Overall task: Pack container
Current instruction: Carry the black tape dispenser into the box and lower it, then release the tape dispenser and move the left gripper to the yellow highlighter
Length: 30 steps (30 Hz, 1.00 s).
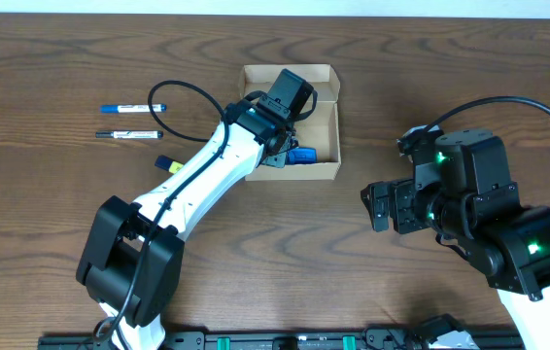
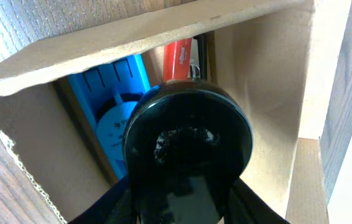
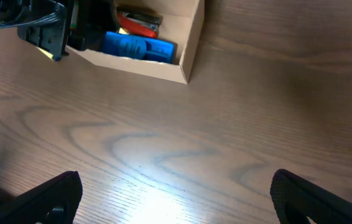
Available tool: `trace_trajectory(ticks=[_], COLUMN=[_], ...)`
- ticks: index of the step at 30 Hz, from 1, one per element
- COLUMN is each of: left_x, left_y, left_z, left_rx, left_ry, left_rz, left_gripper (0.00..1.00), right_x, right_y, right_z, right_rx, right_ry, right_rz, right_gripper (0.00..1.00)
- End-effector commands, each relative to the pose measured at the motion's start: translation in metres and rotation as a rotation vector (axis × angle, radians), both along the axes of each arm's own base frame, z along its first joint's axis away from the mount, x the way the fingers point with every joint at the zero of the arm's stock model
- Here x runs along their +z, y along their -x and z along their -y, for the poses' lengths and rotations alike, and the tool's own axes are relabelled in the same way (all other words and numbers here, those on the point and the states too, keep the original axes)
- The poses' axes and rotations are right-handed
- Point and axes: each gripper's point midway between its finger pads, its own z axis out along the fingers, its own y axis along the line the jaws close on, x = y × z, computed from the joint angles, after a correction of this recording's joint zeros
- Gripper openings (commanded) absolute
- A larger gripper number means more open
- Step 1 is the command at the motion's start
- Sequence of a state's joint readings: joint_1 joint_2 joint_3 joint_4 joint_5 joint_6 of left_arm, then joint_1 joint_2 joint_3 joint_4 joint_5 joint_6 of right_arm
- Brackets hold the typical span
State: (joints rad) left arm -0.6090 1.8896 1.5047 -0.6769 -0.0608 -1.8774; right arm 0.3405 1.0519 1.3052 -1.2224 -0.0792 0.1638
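Markers: a blue-capped marker (image 1: 131,107) and a dark marker (image 1: 129,134) lie side by side, apart, toward the far-left corner of the worktop.
Small item: a yellow-and-blue piece (image 1: 165,163) lies just nearside of the markers, beside the left arm.
Left gripper (image 1: 283,144): reaches down over the box. In the left wrist view it is closed about a glossy black round object (image 2: 188,143), which sits between the dark fingers and hides their tips.
Box (image 1: 328,78): tan cardboard, open at the top, near the far edge about midway along the worktop, with the left arm crossing its left wall.
Box contents: a blue ribbed item (image 3: 138,46) lies against the near wall, and a red item (image 3: 140,25) lies just behind it.
Right gripper (image 3: 176,199): spread wide with nothing between its fingers (image 3: 39,199). It is over bare wood right of the box, toward the right edge and well apart from the box.
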Motion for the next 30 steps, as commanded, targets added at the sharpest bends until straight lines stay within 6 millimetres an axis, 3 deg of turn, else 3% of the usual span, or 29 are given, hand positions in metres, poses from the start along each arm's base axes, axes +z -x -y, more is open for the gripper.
trace_trajectory(ticks=[1, 7, 12, 17, 20, 24, 26, 30], left_x=[0.000, 0.000, 0.005, 0.035, 0.069, 0.111, 0.130, 0.148], left_y=[-0.003, -0.003, -0.003, -0.010, -0.011, -0.006, 0.002, 0.026], left_z=[-0.005, -0.005, 0.009, 0.025, 0.022, -0.001, -0.028, -0.085], left_rx=[0.025, 0.020, -0.042, -0.189, -0.263, -0.287, -0.254, -0.161], left_ry=[-0.016, -0.015, 0.039, 0.087, 0.065, -0.023, -0.124, -0.321], left_rz=[0.008, 0.007, 0.009, 0.103, 0.195, 0.302, 0.334, 0.320], left_gripper=[0.52, 0.59, 0.52, 0.52, 0.52, 0.52, 0.58, 0.68], right_x=[-0.001, -0.001, -0.001, -0.001, -0.001, -0.001, -0.001, -0.001], right_y=[0.000, 0.000, 0.000, 0.000, 0.000, 0.000, 0.000, 0.000], right_z=[0.002, 0.002, 0.002, 0.002, 0.002, 0.002, 0.002, 0.002], right_rx=[0.004, 0.004, 0.004, 0.004, 0.004, 0.004, 0.004, 0.004], right_ry=[0.007, 0.007, 0.007, 0.007, 0.007, 0.007, 0.007, 0.007], right_rz=[0.000, 0.000, 0.000, 0.000, 0.000, 0.000, 0.000, 0.000], right_gripper=[0.99, 0.99, 0.99, 0.99, 0.99, 0.99, 0.99, 0.99])
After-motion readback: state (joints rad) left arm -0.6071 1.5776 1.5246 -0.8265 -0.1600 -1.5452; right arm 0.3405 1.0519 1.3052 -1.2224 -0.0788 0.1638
